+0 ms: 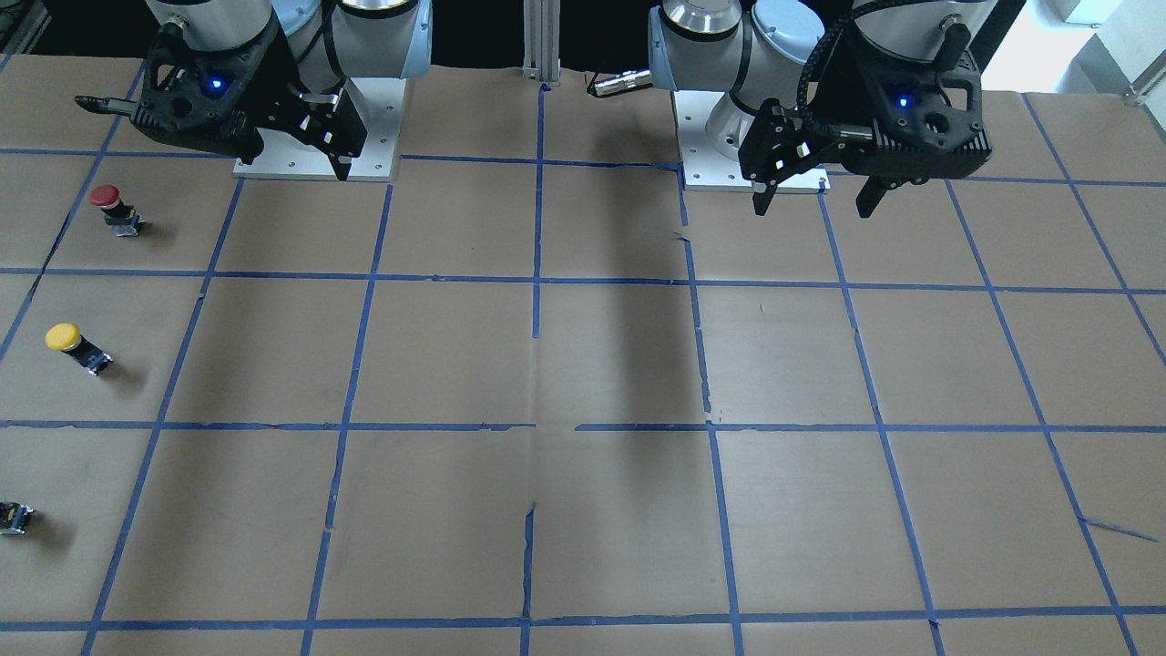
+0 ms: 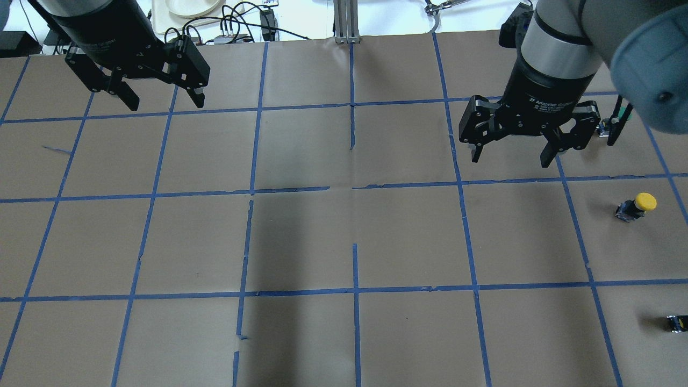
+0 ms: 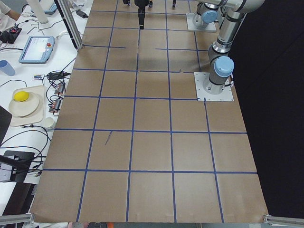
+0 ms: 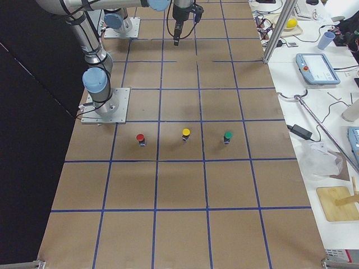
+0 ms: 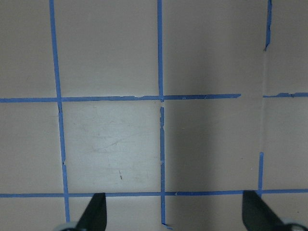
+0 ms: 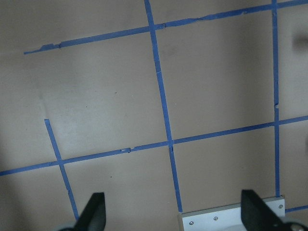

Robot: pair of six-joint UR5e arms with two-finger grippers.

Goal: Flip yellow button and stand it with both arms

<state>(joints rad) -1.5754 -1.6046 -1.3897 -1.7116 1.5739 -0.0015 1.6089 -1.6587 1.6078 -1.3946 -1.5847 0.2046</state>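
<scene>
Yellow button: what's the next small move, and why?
Probably move the right gripper over the yellow button. Its fingers are open and empty, the button sits untouched on that arm's side of the table, and the left gripper, also open, is far across it.

Even, fairly bright light from above covers the brown surface (image 1: 437,355). A broad soft shadow (image 1: 619,310) runs down its middle. Wrist views look paler and slightly soft. In the overhead view the right arm (image 2: 650,59) looms blurred at the corner.
</scene>
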